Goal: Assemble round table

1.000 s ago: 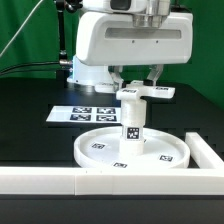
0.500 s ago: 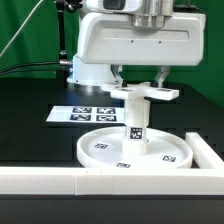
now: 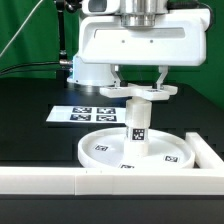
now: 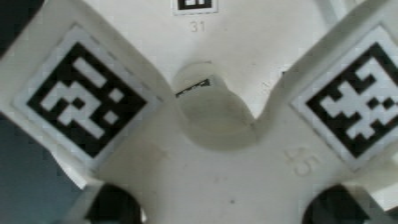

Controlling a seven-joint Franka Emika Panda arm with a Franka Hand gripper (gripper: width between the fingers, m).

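Note:
The large round disc (image 3: 100, 150) lies flat on the black table. The short cylindrical post (image 3: 134, 126) stands upright at its middle, with tags on its side. The flat cross-shaped piece (image 3: 140, 92) sits level on or just above the post's top; I cannot tell if they touch. My gripper (image 3: 139, 80) is shut on the cross-shaped piece from above, one finger on each side. In the wrist view the cross-shaped piece (image 4: 199, 130) fills the frame, with two tagged arms, and dark fingertips (image 4: 111, 205) show at its edges.
The marker board (image 3: 82, 113) lies flat behind the disc, toward the exterior view's left. A long white rail (image 3: 60, 181) runs along the front, and another (image 3: 206, 150) borders the disc on the exterior view's right.
My gripper has shifted a little to the exterior view's right with the cross-shaped piece, which has turned slightly and now sits centred over the post.

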